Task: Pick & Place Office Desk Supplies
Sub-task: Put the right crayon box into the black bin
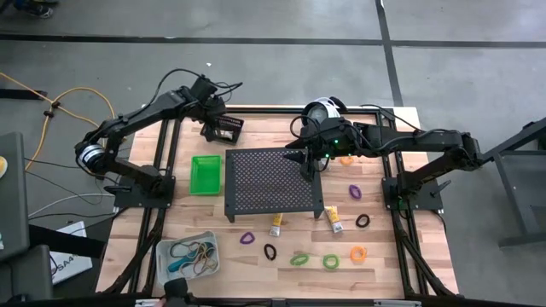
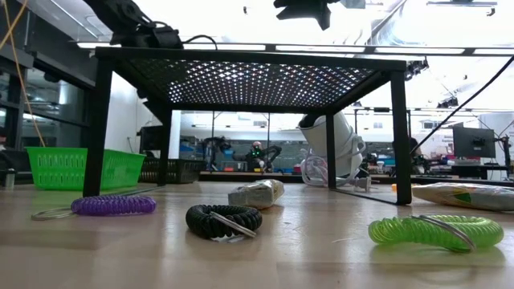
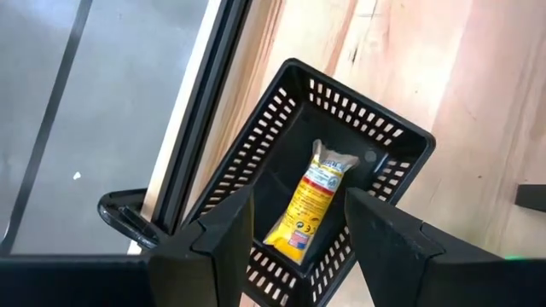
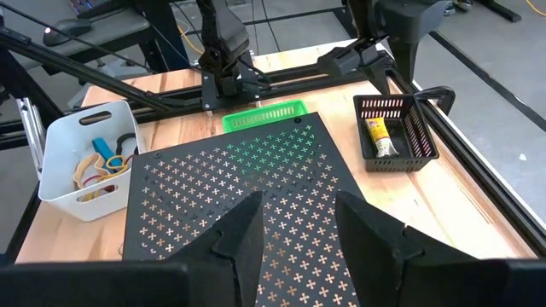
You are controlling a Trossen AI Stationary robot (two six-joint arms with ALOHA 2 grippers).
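While both arms hang above the far half of the table [image 1: 256, 256], noted in order of size as follows

Black perforated stand [image 1: 273, 181] at table centre, four legs down on the wood

Left gripper [image 3: 294, 223] poised directly over the black bin [image 1: 223, 128] at the far left edge, fingers partly open, empty; one yellow tube [image 3: 309, 203] lying flat inside that bin

Right gripper [image 4: 294, 223] suspended over the stand's far right corner, fingers parted with nothing between them

Round white-and-silver device [image 1: 322, 109] at the far edge, behind the right arm

Green bin [image 1: 205, 173] just left of the stand, contents not discernible

White bin [image 1: 188, 255] at the near left corner, holding a tangle of bands, blue and tan among them

Two further yellow tubes [image 1: 276, 224] [image 1: 333, 220] on the wood at the stand's near edge

Coiled loops loose on the near right area: purple [image 1: 247, 238], black [image 1: 270, 252], two green [image 1: 299, 258] [image 1: 330, 262], orange [image 1: 358, 253]; another purple [image 1: 355, 191] and black [image 1: 363, 220] right of the stand; an orange one [image 1: 347, 159] partly hidden under the right arm
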